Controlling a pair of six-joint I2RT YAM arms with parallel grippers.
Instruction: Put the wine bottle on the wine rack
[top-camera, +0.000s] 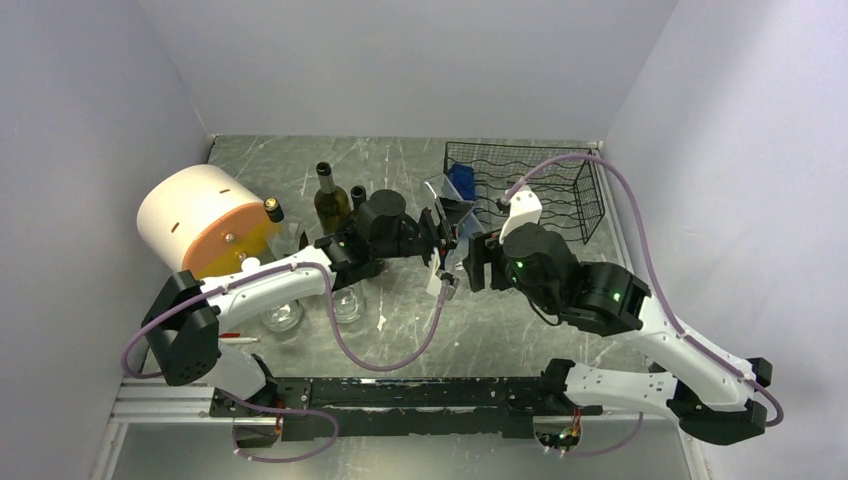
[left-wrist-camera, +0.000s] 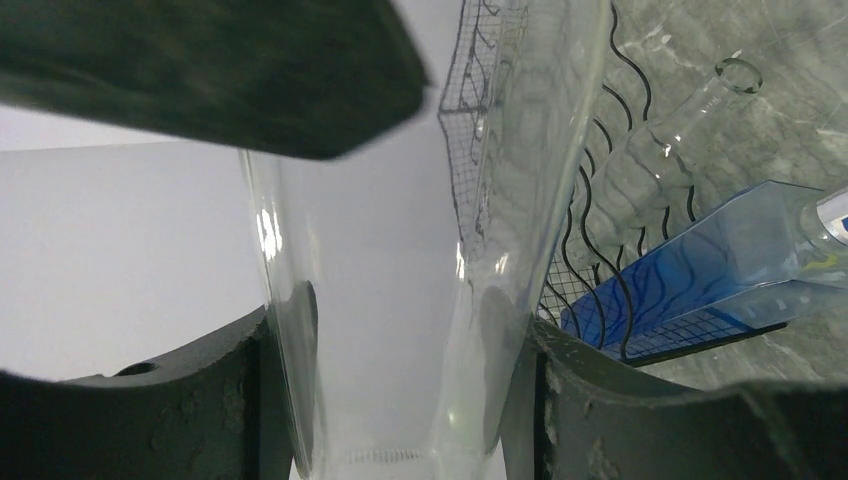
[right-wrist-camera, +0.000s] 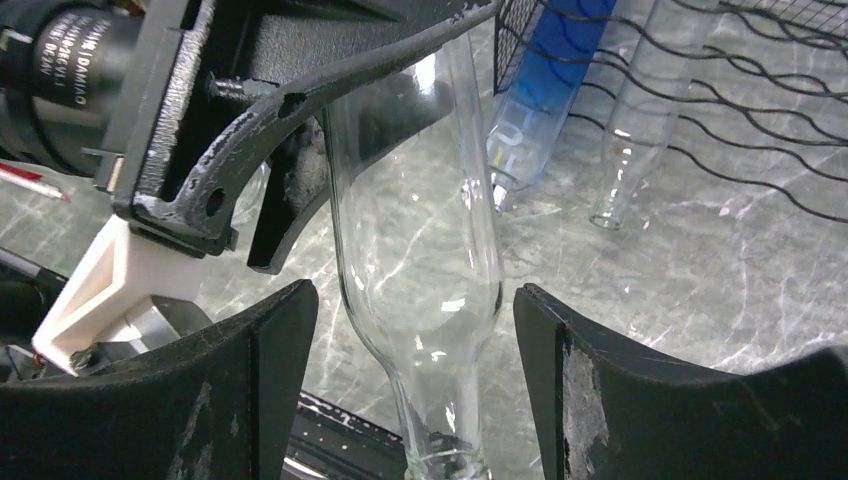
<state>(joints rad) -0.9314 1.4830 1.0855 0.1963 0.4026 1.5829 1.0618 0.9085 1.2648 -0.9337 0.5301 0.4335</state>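
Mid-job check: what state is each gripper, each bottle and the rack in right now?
left gripper: shut on the clear bottle
right gripper: open, one finger on each side of that bottle
clear bottle: held, outside the rack
wine rack: holds two bottles
blue bottle: lying in the rack
second clear bottle: lying in the rack, uncapped
green bottle: standing upright

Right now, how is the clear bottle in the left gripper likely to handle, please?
The clear bottle is glass: probably stiff but fragile. Its glossy wall may slip in the left gripper. Round, it likely rolls if laid flat.
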